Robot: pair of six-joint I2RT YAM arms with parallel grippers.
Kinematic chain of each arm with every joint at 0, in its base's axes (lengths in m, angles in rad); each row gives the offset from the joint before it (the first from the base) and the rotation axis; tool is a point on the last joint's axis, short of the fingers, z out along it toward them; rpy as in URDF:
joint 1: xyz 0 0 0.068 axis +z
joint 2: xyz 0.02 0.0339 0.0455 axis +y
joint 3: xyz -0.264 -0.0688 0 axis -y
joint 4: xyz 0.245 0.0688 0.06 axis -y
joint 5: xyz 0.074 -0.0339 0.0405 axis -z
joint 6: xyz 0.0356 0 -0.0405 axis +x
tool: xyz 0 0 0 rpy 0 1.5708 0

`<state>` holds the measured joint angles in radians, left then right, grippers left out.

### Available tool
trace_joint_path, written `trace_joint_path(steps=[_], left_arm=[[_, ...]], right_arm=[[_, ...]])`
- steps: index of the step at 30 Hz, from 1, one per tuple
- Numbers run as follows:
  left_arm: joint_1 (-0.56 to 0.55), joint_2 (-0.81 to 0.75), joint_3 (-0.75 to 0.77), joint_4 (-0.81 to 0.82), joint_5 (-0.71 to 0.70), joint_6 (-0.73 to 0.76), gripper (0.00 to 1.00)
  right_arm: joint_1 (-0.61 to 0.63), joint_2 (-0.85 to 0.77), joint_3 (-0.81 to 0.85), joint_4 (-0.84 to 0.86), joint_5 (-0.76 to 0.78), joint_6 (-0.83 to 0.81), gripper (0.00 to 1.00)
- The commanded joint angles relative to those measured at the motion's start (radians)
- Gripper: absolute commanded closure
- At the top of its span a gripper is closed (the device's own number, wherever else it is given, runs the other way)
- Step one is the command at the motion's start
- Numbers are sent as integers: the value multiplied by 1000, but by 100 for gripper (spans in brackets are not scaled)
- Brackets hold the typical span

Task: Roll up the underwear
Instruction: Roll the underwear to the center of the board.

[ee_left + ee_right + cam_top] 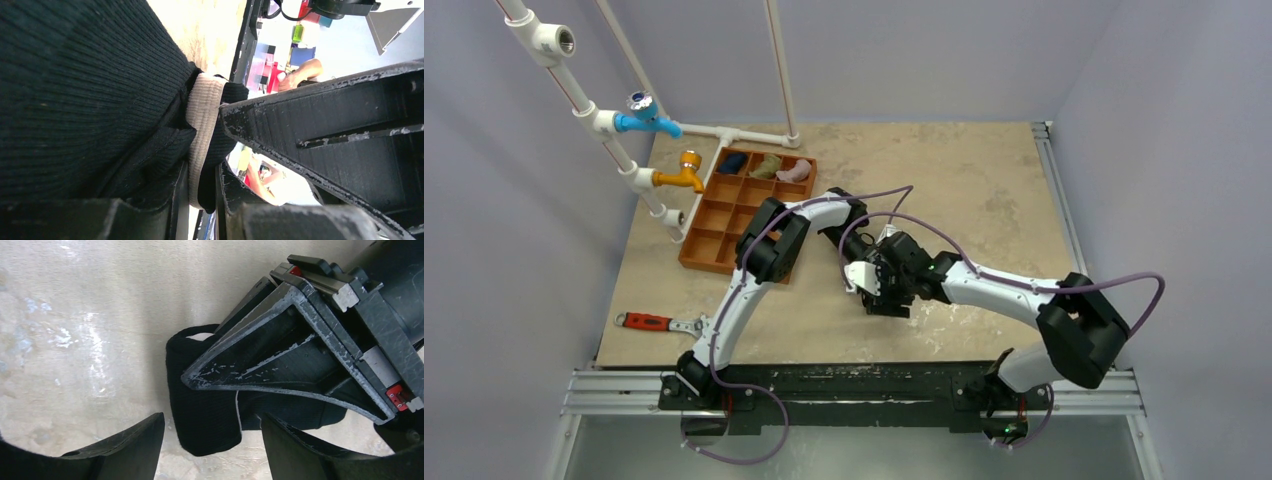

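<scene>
1. My left pincer (202,150) is clamped on the small black ribbed-fabric underwear (205,415), with its white band pinched between the fingers.
2. My right pincer (212,425) hangs just above the garment, jaws spread apart.
3. The underwear lies bunched on the mottled beige desk (100,315), well apart from the orange-brown compartment tray (714,215).
</scene>
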<state>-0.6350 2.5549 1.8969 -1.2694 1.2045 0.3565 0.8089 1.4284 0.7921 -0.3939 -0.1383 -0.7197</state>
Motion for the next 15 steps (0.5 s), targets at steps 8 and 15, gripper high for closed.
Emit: trace_joint_path(steps=[8, 15], left_arm=[[4, 31, 27, 8, -58, 57, 100], [4, 36, 33, 7, -62, 56, 100]], right_arm=[[24, 89, 5, 63, 27, -35, 51], [24, 106, 6, 30, 2, -36, 77]])
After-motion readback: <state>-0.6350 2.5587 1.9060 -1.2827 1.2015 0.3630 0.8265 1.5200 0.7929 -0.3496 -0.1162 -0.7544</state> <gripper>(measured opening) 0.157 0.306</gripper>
